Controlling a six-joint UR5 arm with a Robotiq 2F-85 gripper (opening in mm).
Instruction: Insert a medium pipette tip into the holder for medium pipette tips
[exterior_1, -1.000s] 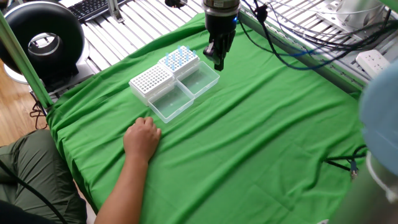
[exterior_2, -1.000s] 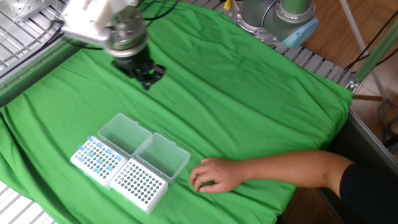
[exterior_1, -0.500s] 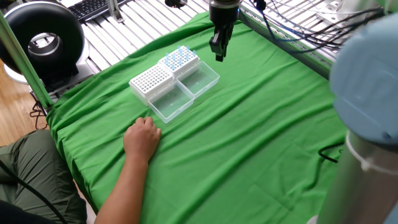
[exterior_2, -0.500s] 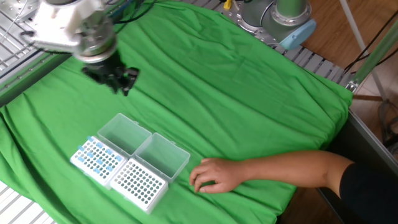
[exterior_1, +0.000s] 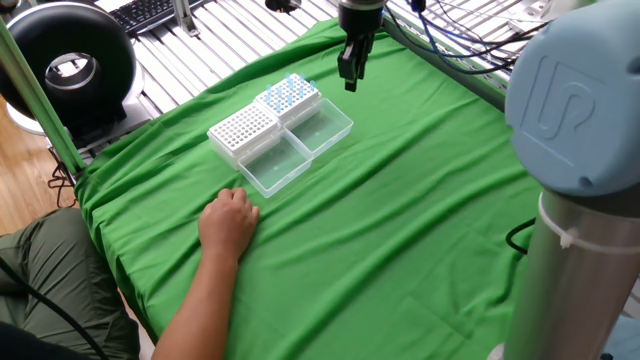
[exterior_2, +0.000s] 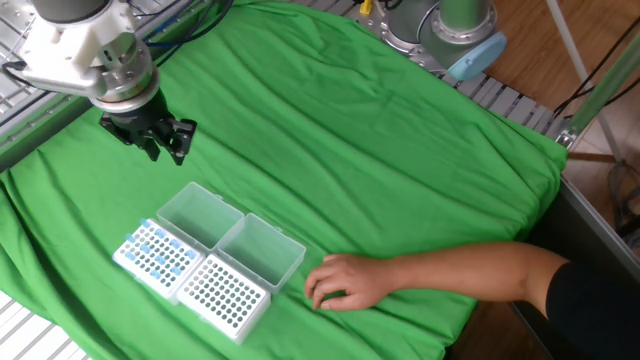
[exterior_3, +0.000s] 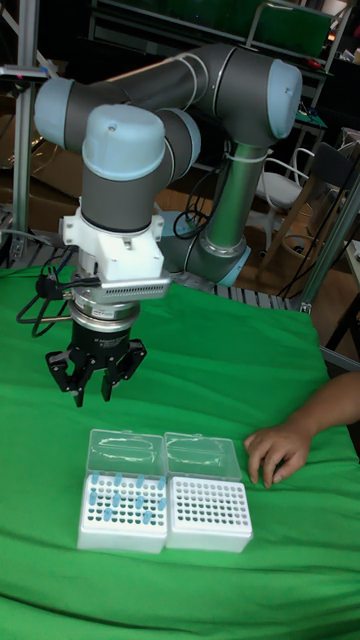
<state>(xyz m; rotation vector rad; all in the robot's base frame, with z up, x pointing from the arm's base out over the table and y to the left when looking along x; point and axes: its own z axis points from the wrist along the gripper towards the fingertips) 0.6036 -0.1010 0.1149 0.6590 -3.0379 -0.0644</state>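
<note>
The tool (exterior_3: 93, 390) hangs in the air over the green desk (exterior_3: 230, 370), with its fingers pointing straight down. The fingers look about half open. They are too far apart to be pinching a tip.

Two white racks sit side by side and touch each other. Their clear lids (exterior_3: 127, 452) are flipped open. One is the rack with blue tips (exterior_3: 122, 510) and the other is the rack with bare holes (exterior_3: 207, 510). I think the first one is the holder for medium pipette tips, but I am not sure.

In the tall view, the rack with blue tips is right under the tool, lower in the frame, with its open lid between them. The pair of racks runs left to right, and the tool is over the left one. In the other fixed view, the tool (exterior_2: 165, 150) is at the upper left and the rack (exterior_2: 155, 255) is below it, near but not touching.

A person's hand (exterior_3: 280, 450) rests on the cloth at the right, just beside the rack with bare holes. The tool is nearer the rack with blue tips, so I think it must come toward the bottom of the frame and then go down.
</note>
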